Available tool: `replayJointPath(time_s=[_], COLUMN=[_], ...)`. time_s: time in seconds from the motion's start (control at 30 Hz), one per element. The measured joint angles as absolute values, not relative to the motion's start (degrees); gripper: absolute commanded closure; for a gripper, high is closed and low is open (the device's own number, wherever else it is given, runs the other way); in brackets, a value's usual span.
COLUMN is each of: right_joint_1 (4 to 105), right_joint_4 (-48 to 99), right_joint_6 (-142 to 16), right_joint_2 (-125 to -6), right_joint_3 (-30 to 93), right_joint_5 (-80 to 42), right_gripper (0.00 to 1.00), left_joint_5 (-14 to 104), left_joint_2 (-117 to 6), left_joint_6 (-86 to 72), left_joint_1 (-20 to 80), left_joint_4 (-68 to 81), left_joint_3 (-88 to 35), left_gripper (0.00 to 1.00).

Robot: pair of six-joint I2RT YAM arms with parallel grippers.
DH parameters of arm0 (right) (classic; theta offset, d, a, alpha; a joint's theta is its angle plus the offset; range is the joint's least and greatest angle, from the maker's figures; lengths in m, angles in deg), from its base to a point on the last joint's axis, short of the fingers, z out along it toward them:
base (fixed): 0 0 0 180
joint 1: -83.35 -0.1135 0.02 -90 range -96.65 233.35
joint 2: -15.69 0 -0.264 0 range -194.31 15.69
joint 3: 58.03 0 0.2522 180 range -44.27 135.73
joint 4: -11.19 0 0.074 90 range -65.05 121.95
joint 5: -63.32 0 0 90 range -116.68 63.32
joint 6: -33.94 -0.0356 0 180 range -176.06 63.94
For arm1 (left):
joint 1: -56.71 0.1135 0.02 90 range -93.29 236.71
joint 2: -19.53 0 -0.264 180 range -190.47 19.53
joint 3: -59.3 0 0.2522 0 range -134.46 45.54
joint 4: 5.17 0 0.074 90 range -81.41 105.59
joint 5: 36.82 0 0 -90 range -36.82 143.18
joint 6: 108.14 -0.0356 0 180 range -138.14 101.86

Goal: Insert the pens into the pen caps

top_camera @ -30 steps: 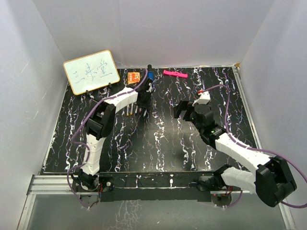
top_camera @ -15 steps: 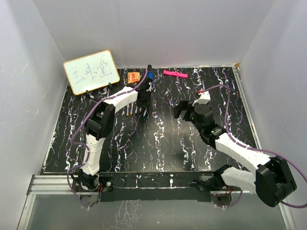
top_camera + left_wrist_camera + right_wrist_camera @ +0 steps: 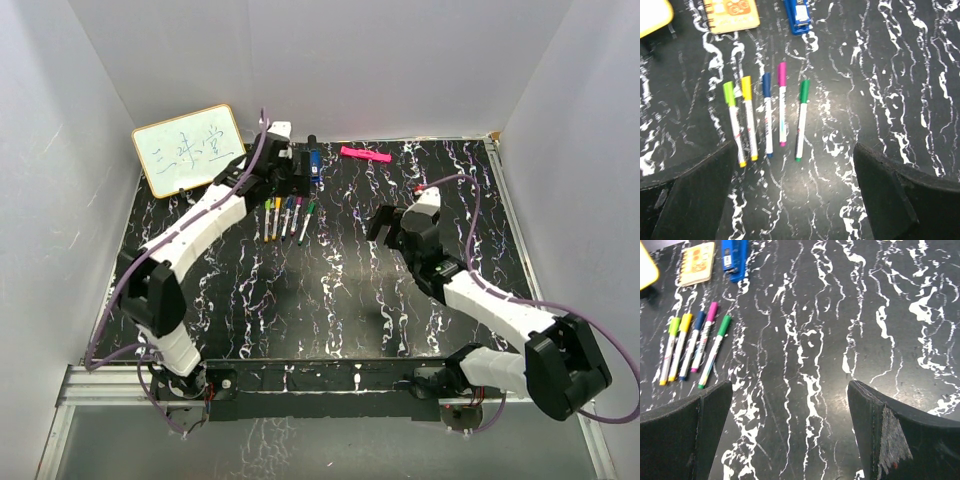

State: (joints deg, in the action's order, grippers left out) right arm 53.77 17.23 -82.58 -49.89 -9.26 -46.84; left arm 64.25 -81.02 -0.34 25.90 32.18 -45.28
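The left gripper [image 3: 293,180] is seen spread wide and holding nothing, poised over the far part of the table [image 3: 340,290]. Just beside it, at 6 o'clock in the top view, the pens [image 3: 768,120] are laid side by side in a row of five. In the left wrist view their long axes run from 12 to 6 o'clock, between the two fingers. The pen caps [image 3: 766,84], lime, yellow, blue, magenta and green, are seated on the 12 o'clock ends; no loose cap can be found. The right gripper [image 3: 790,390] is likewise held open and empty, with the row well apart at its 10 o'clock. The left arm is judged the nearer. An orange notebook [image 3: 732,12] and a blue block [image 3: 799,15] lie beyond the row at 12 o'clock. Capping is judged complete.
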Motion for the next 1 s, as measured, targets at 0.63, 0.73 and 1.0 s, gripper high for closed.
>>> replayJointPath(time_s=[0.63,0.73,1.0], right_joint_1=[89.63,89.50,89.50], right_joint_4=[22.23,22.56,23.37], right_joint_6=[-94.45,-94.80,-94.95], right_joint_2=[-57.01,-56.49,-55.33], right_joint_3=[-7.32,-7.43,-7.43], right_joint_5=[-39.41,-39.70,-40.24], right_gripper=[0.02,0.02,0.02], left_joint_5=[70.72,72.82,74.76], left_joint_2=[-66.47,-66.57,-68.15], left_joint_6=[0.23,-0.55,-0.77], left_joint_1=[57.00,58.12,57.50], left_joint_4=[36.25,37.08,40.12], left_joint_3=[-27.19,-26.95,-27.84], left_gripper=[0.02,0.02,0.02])
